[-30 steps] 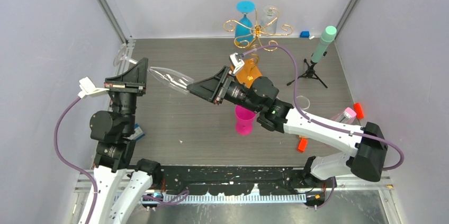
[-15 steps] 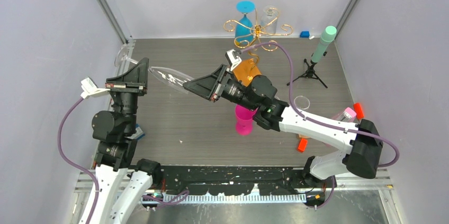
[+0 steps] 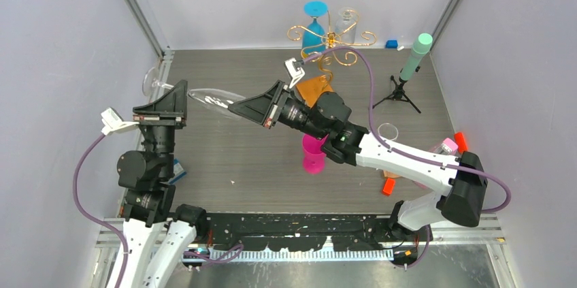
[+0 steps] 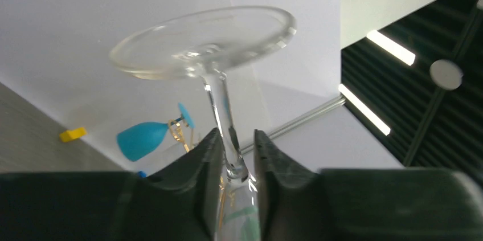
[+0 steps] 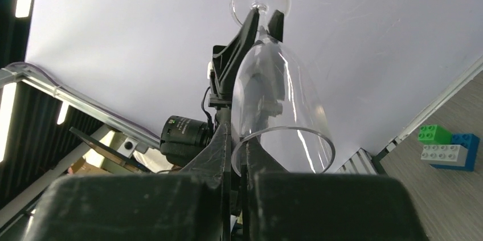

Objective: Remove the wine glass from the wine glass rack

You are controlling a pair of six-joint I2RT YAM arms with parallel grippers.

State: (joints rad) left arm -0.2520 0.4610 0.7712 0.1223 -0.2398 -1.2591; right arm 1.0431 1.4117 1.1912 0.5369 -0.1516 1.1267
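A clear wine glass (image 3: 214,101) lies sideways in the air between my two grippers, its foot (image 3: 153,80) pointing left. My right gripper (image 3: 235,105) is shut on the rim of the bowl (image 5: 282,104), one finger inside and one outside. My left gripper (image 4: 234,144) stands around the stem (image 4: 225,121), with its jaws slightly apart and a gap showing beside the glass. The wine glass rack (image 3: 331,37), gold wire on an orange-brown base (image 3: 314,89), stands at the back. A blue glass (image 3: 313,29) and a clear one (image 3: 345,22) hang from it.
A pink cup (image 3: 314,154) stands under my right forearm. A black tripod with a mint cylinder (image 3: 411,63) is at the back right. Small orange pieces (image 3: 388,186), a pink-capped bottle (image 3: 446,146) and a clear ring (image 3: 388,131) lie on the right. Walls close in on both sides.
My right gripper has shut on the glass rim. My left jaws have loosened around the stem. My right arm drifted slightly left and away.
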